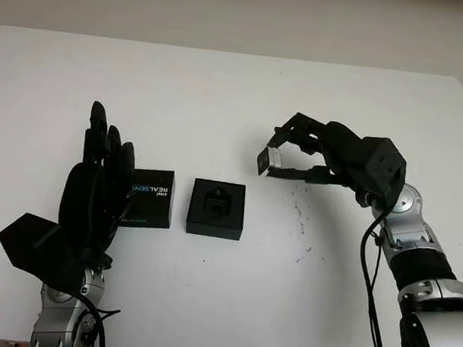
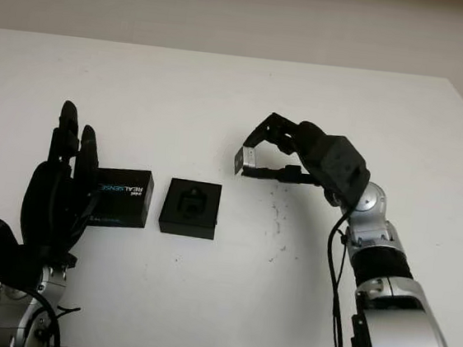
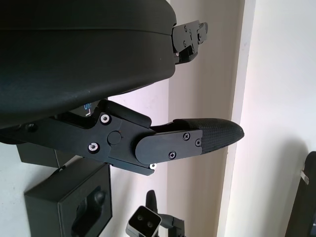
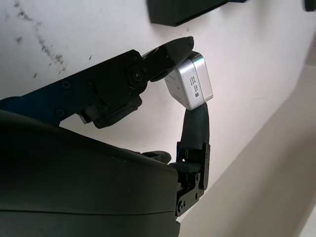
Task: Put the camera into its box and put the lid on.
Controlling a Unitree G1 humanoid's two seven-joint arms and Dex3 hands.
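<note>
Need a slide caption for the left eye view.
Right robot hand holds the silver camera above the table, right of the open box.

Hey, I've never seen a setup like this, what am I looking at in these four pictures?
This is a humanoid robot with two black three-finger hands at a white table. Two pictures come from its head, looking down; two from cameras at its wrists. The right hand holds a small silver camera in the air. On the table sit the open black box and beside it its lid, printed RealSense. The left hand is open, raised just beside the lid.
</note>
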